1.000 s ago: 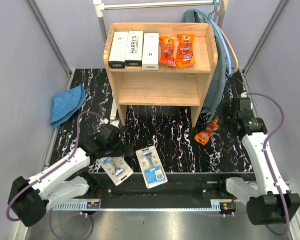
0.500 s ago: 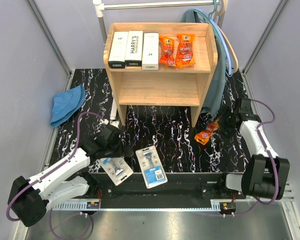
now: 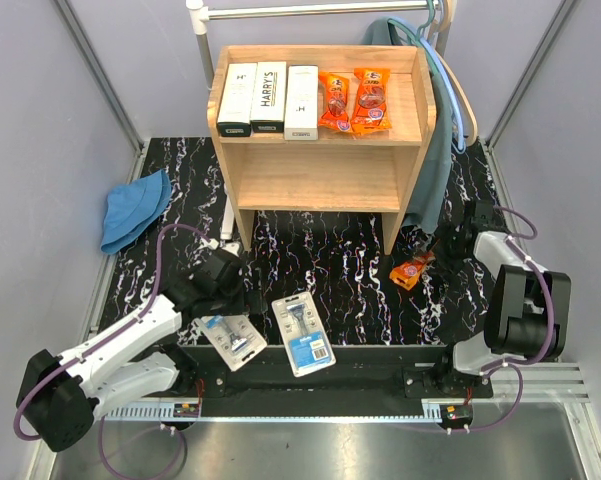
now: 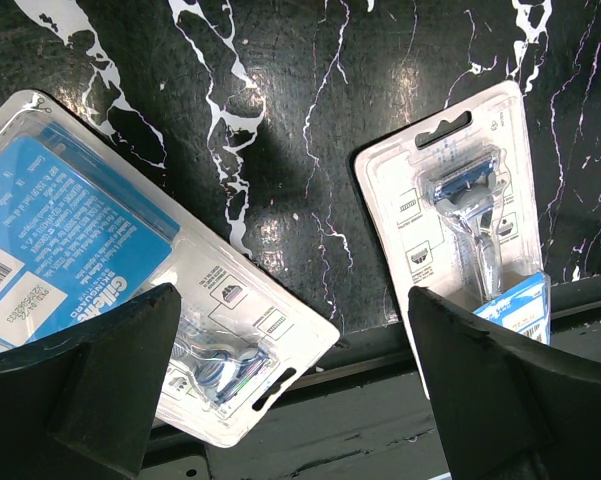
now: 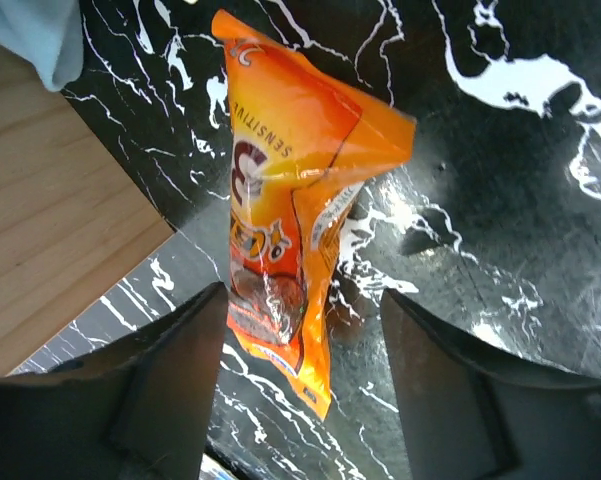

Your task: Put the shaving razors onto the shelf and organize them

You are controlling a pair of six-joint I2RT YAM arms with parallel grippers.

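Where the table (image 3: 350, 270) meets its near edge, two blister cards (image 4: 130, 240) lie flat side by side under the left claw (image 4: 295, 330), its fingers wide apart, one over each card, gripping neither. Farther right, the orange pouch (image 5: 285, 200) lies on the table between the spread fingers of the right claw (image 5: 300, 340), which holds nothing; its long axis runs straight away from the claw, and that arm is nearest. Beyond, the shelf (image 3: 310, 175) carries three Harry's boxes (image 3: 268, 98) and two pouches (image 3: 355, 100) on top.

Blue cloth hat (image 3: 135, 208) at left of black marbled tabletop (image 3: 350, 270), metal clothes rail (image 3: 310, 10) behind, grey-blue garment (image 3: 438, 160) hanging from it
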